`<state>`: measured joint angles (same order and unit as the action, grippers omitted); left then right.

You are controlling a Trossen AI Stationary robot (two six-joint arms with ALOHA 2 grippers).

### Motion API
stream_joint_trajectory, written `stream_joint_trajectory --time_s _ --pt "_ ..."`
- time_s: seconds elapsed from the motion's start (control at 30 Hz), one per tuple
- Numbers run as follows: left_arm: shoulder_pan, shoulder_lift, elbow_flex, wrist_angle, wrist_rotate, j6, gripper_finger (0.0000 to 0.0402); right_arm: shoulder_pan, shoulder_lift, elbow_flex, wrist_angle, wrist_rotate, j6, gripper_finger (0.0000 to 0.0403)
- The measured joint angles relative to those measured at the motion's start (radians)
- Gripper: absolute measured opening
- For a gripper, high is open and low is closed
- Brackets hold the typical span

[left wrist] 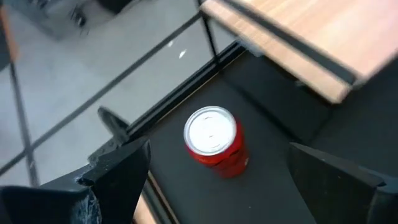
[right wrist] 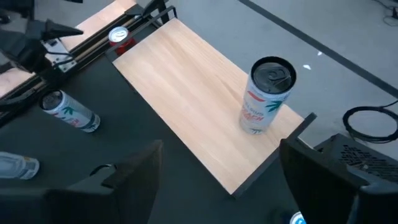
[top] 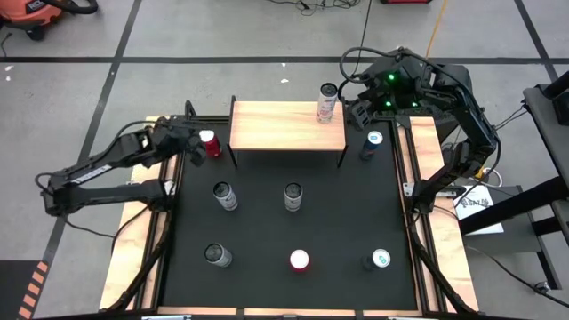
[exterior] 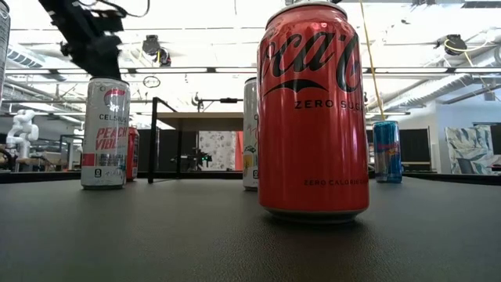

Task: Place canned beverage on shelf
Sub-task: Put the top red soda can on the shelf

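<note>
We see a white Celsius can [top: 326, 103] standing at the shelf's [top: 276, 126] far right corner, right gripper [top: 363, 114] beside it with fingers spread, left gripper [top: 197, 142] spread above a red can [top: 210, 143] off the shelf's left edge.

The red can [exterior: 313, 110] reads "ZERO SUGAR"; the white can [exterior: 105, 133] reads "CELSIUS" and "PEACH".

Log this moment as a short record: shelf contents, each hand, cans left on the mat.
shelf: one white can upright near its right end
left hand: open, above the red can on the mat left of the shelf
right hand: open, beside the shelf's right end, empty
mat: seven cans standing, red can included
</note>
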<state>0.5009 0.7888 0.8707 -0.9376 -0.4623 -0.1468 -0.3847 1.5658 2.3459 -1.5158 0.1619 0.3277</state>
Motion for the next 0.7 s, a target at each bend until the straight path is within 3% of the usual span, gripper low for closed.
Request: stream_joint_trajectory --time_s 0.2,0.4,0.7 --pt "0.112 0.1 0.0 0.12 0.105 0.067 0.038 0.0 0.0 0.0 0.0 -0.004 -0.019 0.0303" --pt "0.217 0.205 0.0 0.132 0.205 0.085 0.038 0.0 0.0 0.0 0.0 -0.004 -0.019 0.0303" --pt "0.322 0.309 0.0 0.165 0.271 0.11 0.038 0.0 0.0 0.0 0.0 -0.005 -0.019 0.0303"
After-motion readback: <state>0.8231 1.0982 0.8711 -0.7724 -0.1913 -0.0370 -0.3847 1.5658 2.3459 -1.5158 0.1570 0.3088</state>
